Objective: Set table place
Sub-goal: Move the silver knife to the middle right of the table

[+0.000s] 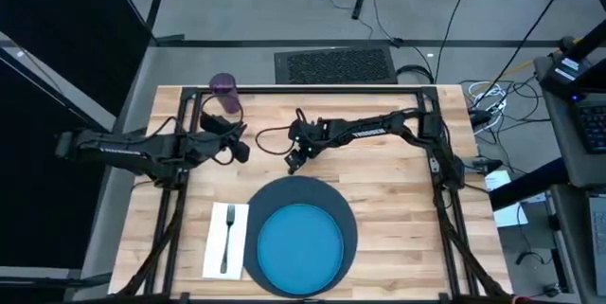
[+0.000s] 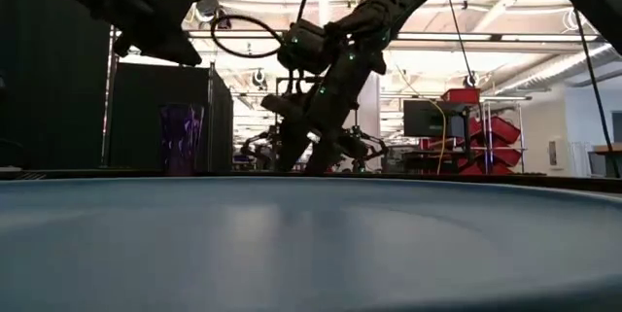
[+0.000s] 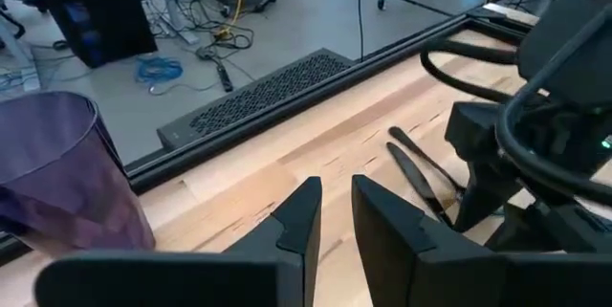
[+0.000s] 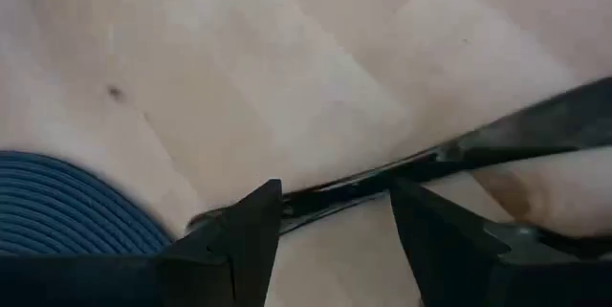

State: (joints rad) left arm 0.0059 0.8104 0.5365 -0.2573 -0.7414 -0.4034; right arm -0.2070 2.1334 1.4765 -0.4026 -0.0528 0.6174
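Below right gripper: thin metal cutlery piece lies across between its spread fingers on the pale wood table.
Beside it: ribbed rim of the dark slate-blue round mat is close.
Ahead of left gripper: bare planks, then right arm.
To its side: translucent purple cup stands near.

Blue plate on slate mat — fork on napkin beside.
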